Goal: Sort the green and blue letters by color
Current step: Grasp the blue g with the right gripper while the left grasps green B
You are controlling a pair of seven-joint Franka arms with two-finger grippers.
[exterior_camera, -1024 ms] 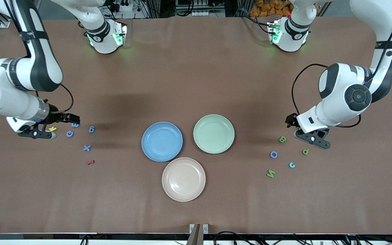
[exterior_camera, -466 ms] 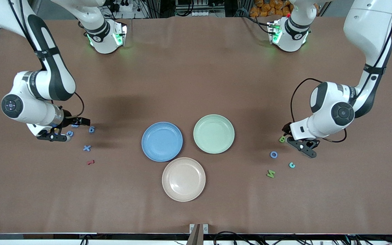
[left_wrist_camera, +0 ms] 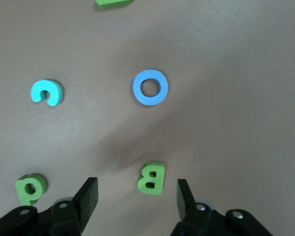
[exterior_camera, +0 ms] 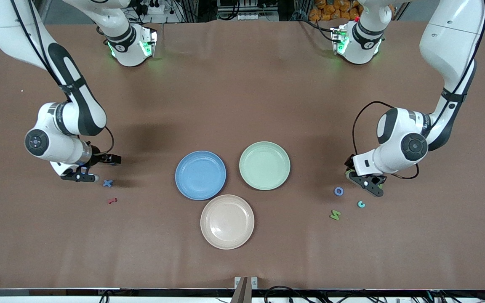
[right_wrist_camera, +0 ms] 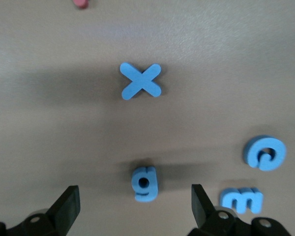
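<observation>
Green B [left_wrist_camera: 151, 178] between the parted left claw [left_wrist_camera: 136, 196] fingers — blue g [right_wrist_camera: 145, 183] between the wide-apart right claw [right_wrist_camera: 135, 206] fingers.

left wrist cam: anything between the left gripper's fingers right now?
Yes: the green B lies on the table between the open left gripper's fingers, not yet gripped. Seen in the left wrist view.

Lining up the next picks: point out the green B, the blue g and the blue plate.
green B [left_wrist_camera: 151, 178], left wrist view, on the letter's middle bar.
blue g [right_wrist_camera: 145, 183], right wrist view, on the letter's body beside its hole.
blue plate [exterior_camera: 200, 175], front view, on its bare inner floor.
</observation>
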